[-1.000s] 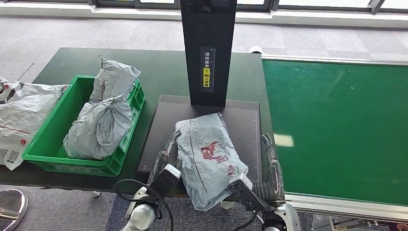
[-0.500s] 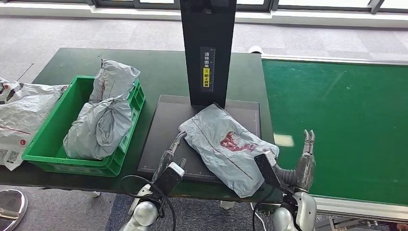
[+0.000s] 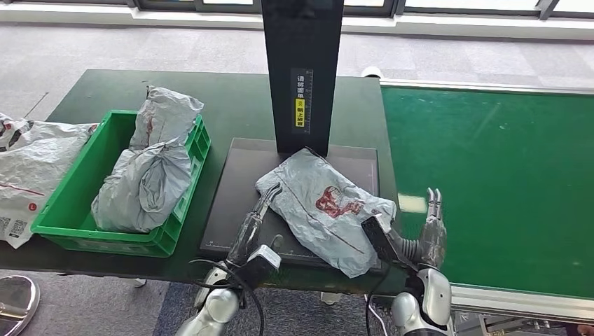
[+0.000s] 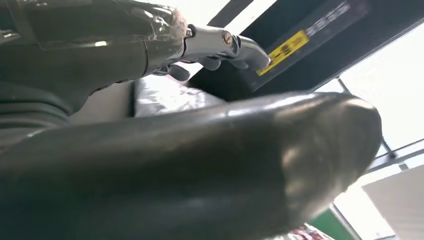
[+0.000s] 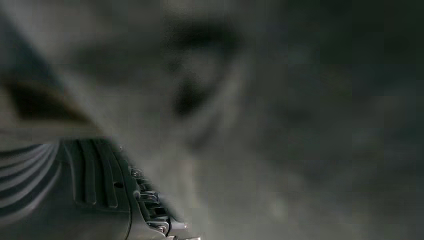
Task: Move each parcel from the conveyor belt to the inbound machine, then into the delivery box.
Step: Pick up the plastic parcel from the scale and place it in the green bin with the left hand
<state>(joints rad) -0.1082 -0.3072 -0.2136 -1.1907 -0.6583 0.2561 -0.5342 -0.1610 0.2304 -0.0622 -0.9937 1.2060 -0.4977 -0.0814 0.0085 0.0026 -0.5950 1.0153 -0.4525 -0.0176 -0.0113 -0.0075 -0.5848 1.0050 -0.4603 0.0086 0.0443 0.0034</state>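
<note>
Parcel point(image 3: 326, 210) lies on inbound machine point(image 3: 238, 189) plate, near corner overhanging front edge. Your left hand point(image 3: 260, 213) sits at parcel's left edge, fingers apart, holding nothing. Your right hand point(image 3: 420, 234) at right corner, fingers upright; holding nothing. Risk: one-sided lift lets slick bag slide off front edge, or snag on delivery box point(image 3: 70, 210) rim beside parcels already there.

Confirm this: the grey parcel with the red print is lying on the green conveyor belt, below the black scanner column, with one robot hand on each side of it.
Not quite. In the head view the grey parcel lies on the inbound machine's dark platform, not on the green conveyor belt. The rest holds: it sits below the black scanner column, with the left hand and right hand on either side.
</note>
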